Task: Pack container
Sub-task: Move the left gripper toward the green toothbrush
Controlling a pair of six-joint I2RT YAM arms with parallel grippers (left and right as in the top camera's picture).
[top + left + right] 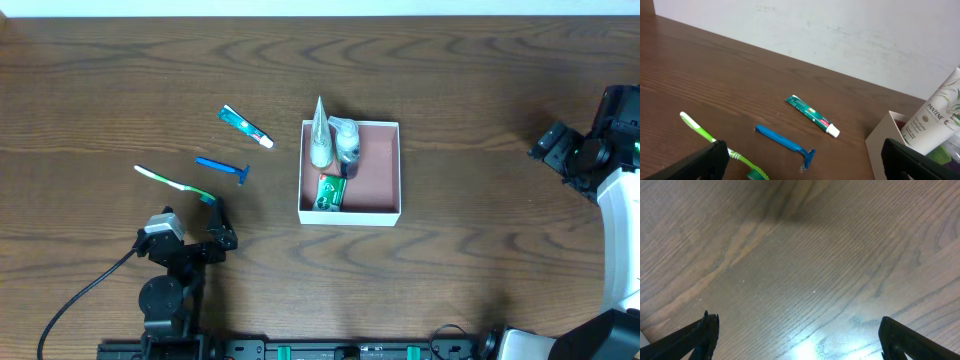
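The container is a white-walled box with a reddish-brown inside at the table's middle. It holds a white Pantene tube, a clear bottle and a green packet. Its corner and the Pantene tube show in the left wrist view. A green toothbrush, a blue razor and a small toothpaste tube lie left of it. My left gripper is open and empty, just below the toothbrush. My right gripper is open and empty at the far right.
The razor and toothpaste tube lie ahead of the left gripper. A black cable runs from the left arm to the front left edge. The right wrist view shows only bare wood.
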